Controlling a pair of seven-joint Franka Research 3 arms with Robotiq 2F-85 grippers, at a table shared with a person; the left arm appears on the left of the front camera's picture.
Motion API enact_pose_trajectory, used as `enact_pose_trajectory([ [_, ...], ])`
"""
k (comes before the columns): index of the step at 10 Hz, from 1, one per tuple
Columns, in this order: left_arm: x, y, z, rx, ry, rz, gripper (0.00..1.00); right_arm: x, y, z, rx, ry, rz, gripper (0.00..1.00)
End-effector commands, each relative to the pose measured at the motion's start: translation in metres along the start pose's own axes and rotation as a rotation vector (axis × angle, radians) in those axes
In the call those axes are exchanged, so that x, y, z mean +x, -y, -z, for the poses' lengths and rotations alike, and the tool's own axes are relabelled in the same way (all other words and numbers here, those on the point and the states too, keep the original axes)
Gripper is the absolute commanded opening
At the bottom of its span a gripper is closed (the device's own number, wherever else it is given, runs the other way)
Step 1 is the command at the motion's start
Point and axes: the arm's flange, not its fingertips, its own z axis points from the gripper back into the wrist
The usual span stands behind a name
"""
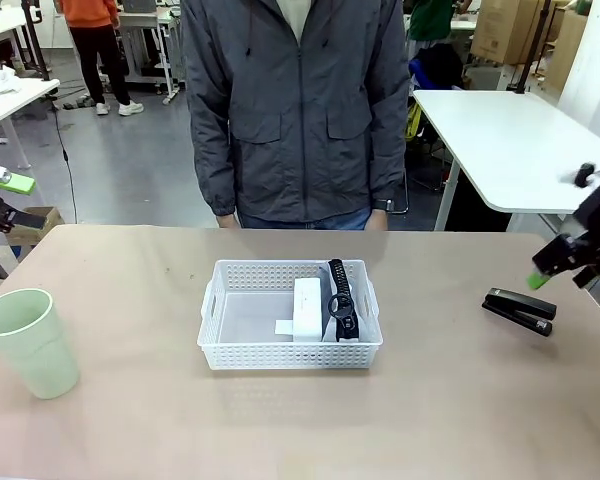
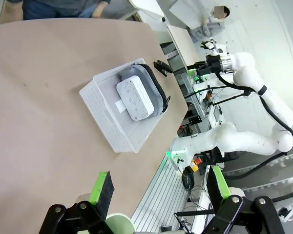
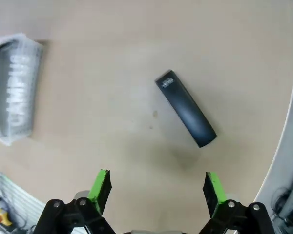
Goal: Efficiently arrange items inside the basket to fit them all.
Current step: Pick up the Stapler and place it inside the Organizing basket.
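The right gripper (image 3: 156,184) hangs wide open above the bench (image 3: 112,73) and holds nothing. The black stapler (image 3: 185,114) lies just ahead of it, slanted across its fingers. If the gripper pinches at that slant, the stapler may spin or slip away. The left gripper (image 2: 160,183) is wide open and empty too, near the green cup (image 1: 28,340), which stands well apart from the basket (image 1: 290,355). The white box (image 1: 307,308) and grey pouch (image 1: 340,300) fill the basket's right half — the cup could tip, roll, or poke out of the bare space beside them.
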Motion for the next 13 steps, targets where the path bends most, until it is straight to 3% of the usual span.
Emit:
enact_pose_trajectory([
  [1, -0.002, 0.003, -0.002, 0.012, -0.008, 0.003, 1.00, 0.015, -0.001, 0.013, -0.158, -0.078, 0.027, 1.00],
  [8, -0.002, 0.003, -0.002, 0.012, -0.008, 0.003, 1.00, 0.008, 0.005, 0.029, -0.153, -0.096, 0.019, 1.00],
  [9, -0.002, 0.003, -0.002, 0.012, -0.008, 0.003, 1.00, 0.013, 0.003, 0.043, -0.154, -0.169, -0.085, 1.00],
  [11, -0.002, 0.003, -0.002, 0.012, -0.008, 0.003, 1.00, 0.021, -0.009, 0.054, -0.202, -0.152, -0.400, 1.00],
  [13, -0.002, 0.003, -0.002, 0.012, -0.008, 0.003, 1.00, 0.023, -0.009, 0.056, -0.156, -0.138, -0.599, 1.00],
])
